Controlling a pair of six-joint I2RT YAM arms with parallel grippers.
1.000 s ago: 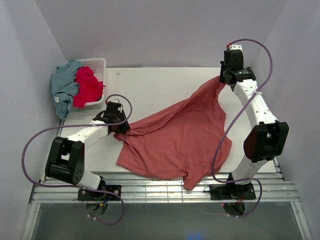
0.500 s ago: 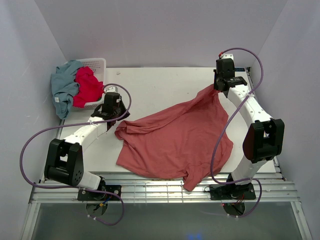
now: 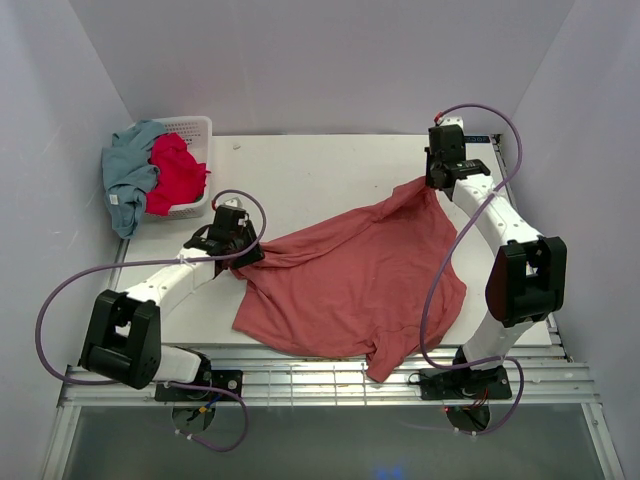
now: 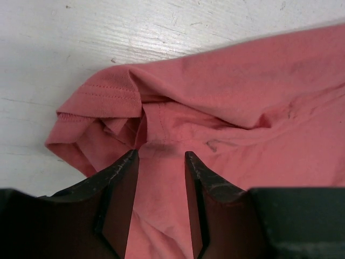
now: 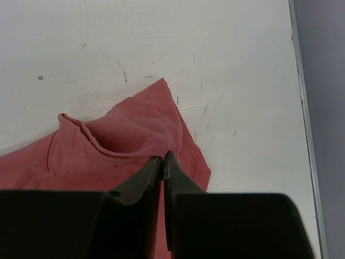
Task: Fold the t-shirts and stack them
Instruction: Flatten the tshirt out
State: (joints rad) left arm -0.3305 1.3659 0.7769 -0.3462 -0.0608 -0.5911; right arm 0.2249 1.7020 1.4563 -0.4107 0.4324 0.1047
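**Top view.** The salmon-red t-shirt (image 3: 360,280) lies rumpled and spread across the middle of the white table (image 3: 320,165), one sleeve hanging over the near edge at 6 o'clock. The left pincer (image 3: 243,252) sits at the shirt's 9 o'clock edge, on a bunched sleeve. The left arm (image 3: 165,275) runs low along the table from its base at 7 o'clock. The right pincer (image 3: 432,185) is at the shirt's 1 o'clock corner, where the cloth rises in a peak to it. The right arm (image 3: 500,225) stands up from 5 o'clock, elbow by the right edge, forearm slanting towards 11 o'clock. At 10 o'clock a white basket (image 3: 197,128) holds the crimson t-shirt (image 3: 178,172). The grey-blue t-shirt (image 3: 128,165) droops over the basket's left rim, and a pale patch on it is too small to read.

**Left wrist.** The two fingers (image 4: 119,178) stand apart over the shirt, with cloth showing in the gap. The hemmed, folded sleeve lies just past the tips at 11 o'clock.

**Right wrist.** The fingers (image 5: 148,172) are pressed almost together, pinching a fold of the shirt's corner. The corner spreads from 9 to 3 o'clock ahead of the tips on scuffed table.
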